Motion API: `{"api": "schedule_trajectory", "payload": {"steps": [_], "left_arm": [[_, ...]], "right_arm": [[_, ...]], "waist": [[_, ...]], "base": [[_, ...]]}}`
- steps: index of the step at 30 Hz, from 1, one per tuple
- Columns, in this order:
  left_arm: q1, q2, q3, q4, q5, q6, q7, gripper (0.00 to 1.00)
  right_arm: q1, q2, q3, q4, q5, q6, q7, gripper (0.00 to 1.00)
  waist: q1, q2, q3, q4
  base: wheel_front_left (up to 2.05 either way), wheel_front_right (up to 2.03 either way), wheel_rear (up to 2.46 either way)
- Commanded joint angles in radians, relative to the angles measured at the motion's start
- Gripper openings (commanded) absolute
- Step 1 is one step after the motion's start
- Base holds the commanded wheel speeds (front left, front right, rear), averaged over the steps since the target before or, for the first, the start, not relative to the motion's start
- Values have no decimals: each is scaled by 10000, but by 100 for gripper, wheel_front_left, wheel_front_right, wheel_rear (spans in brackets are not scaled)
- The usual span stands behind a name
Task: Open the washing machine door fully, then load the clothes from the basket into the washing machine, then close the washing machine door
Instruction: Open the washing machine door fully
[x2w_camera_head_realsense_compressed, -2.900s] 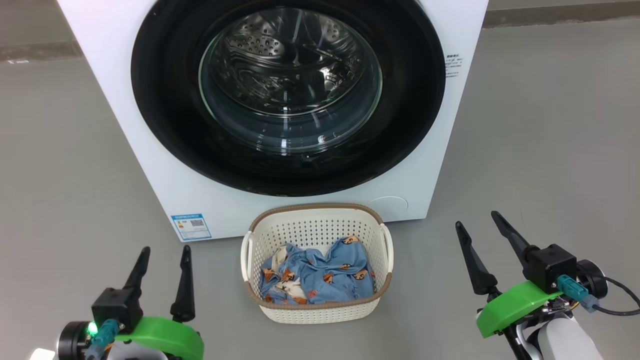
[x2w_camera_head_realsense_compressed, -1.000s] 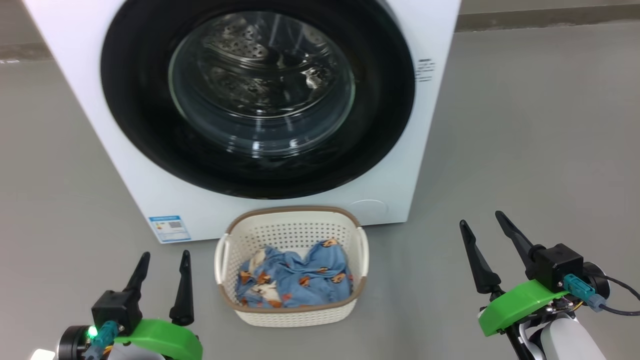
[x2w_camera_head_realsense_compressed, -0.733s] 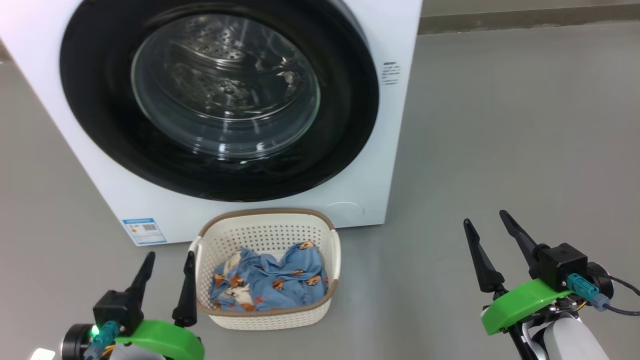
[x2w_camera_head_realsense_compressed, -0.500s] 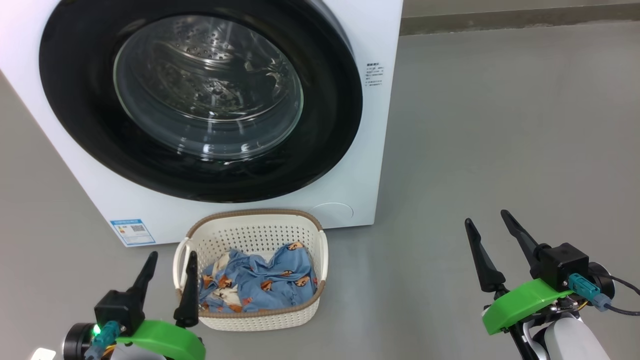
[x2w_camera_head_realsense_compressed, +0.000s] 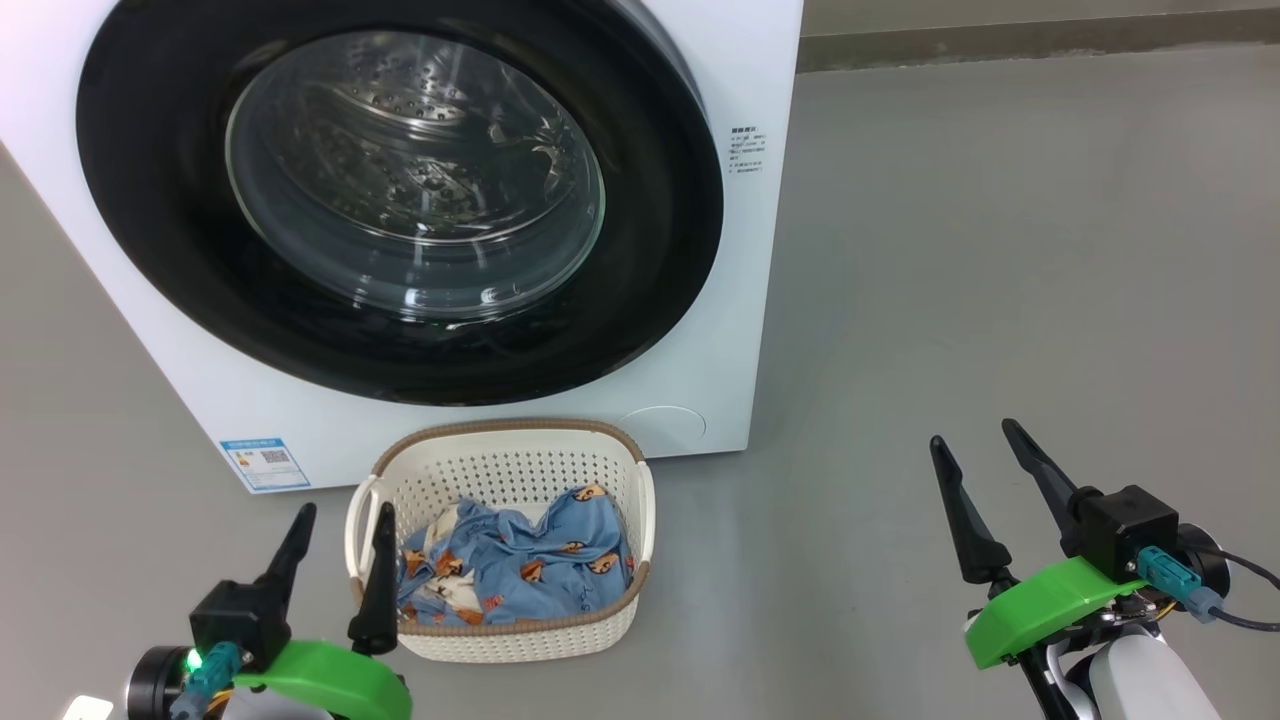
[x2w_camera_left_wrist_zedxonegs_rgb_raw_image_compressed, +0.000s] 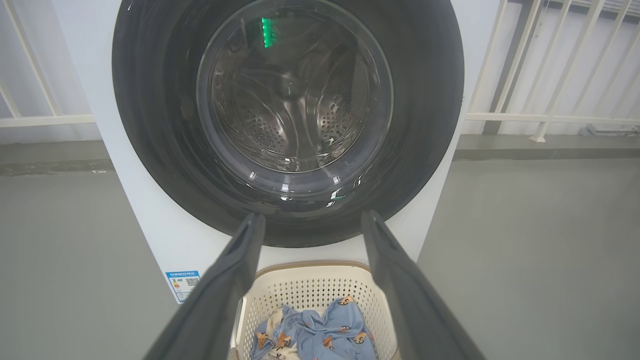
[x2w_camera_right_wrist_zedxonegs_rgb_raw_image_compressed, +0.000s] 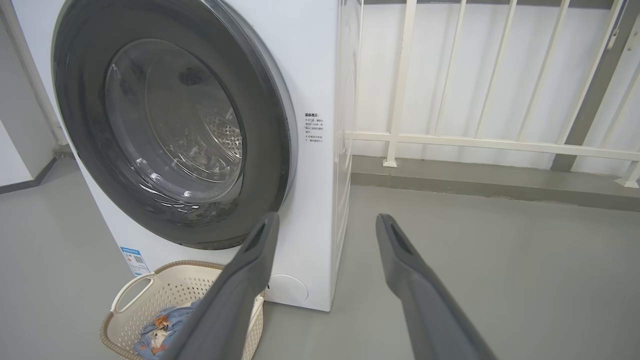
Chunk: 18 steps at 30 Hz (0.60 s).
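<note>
Your right pincer (x2w_camera_right_wrist_zedxonegs_rgb_raw_image_compressed: 327, 216) gapes empty before the washing machine (x2w_camera_right_wrist_zedxonegs_rgb_raw_image_compressed: 315, 75), the washing machine door (x2w_camera_right_wrist_zedxonegs_rgb_raw_image_compressed: 170, 130) flush against its front, clothes (x2w_camera_right_wrist_zedxonegs_rgb_raw_image_compressed: 159, 326) in the basket (x2w_camera_right_wrist_zedxonegs_rgb_raw_image_compressed: 172, 292) at lower left.

Grey floor (x2w_camera_head_realsense_compressed: 1000, 250); white railing (x2w_camera_right_wrist_zedxonegs_rgb_raw_image_compressed: 475, 140) behind.

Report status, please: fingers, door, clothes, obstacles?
Left gripper open, right gripper open, both empty. Washing machine door shut. Clothes in basket, below door. Nothing between grippers and door.
</note>
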Motion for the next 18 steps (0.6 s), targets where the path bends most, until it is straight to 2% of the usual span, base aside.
{"api": "schedule_trajectory", "payload": {"steps": [1, 18], "left_arm": [[-433, 146, 289, -194, -140, 34, -105, 100], [-427, 155, 337, -172, -122, -15, -105, 100]], "right_arm": [[-274, -19, 215, -269, 65, 16, -120, 100], [-321, -37, 226, -255, 201, 16, -120, 100]], "waist": [[0, 0, 0, 0], [0, 0, 64, 11]], "base": [[0, 0, 0], [0, 0, 0]]}}
